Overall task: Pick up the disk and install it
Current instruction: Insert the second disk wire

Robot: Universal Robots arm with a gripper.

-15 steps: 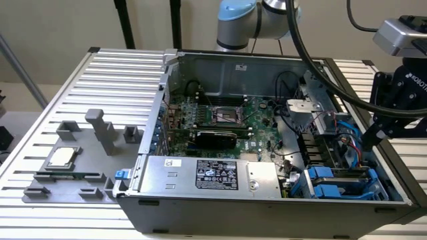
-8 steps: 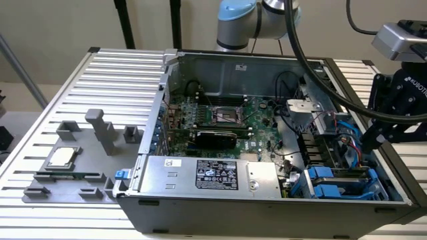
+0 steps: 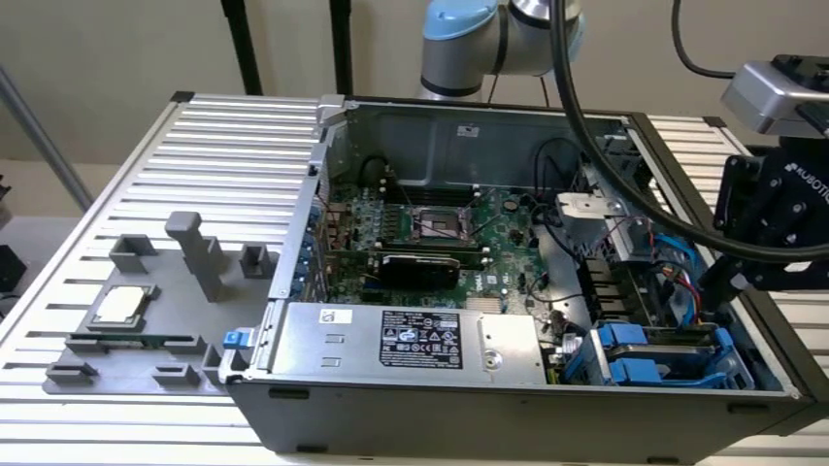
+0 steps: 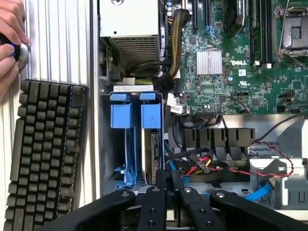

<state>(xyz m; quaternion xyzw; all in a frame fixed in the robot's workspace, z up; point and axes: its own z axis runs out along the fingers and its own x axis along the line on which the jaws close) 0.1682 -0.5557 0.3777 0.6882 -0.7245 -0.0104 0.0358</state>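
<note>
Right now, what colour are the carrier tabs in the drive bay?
Bright blue carrier tabs, clearest in the wrist view.

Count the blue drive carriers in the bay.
2: side by side in the bay at the case's corner, one nearer the keyboard, one nearer the motherboard. More may be hidden.

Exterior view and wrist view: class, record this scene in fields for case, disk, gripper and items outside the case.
case: computer case, open, motherboard exposed
disk: disk appears to stand edge-on beside the blue carriers
gripper: gripper beside the carriers, close to the disk
outside case: keyboard; a person's hand
</note>
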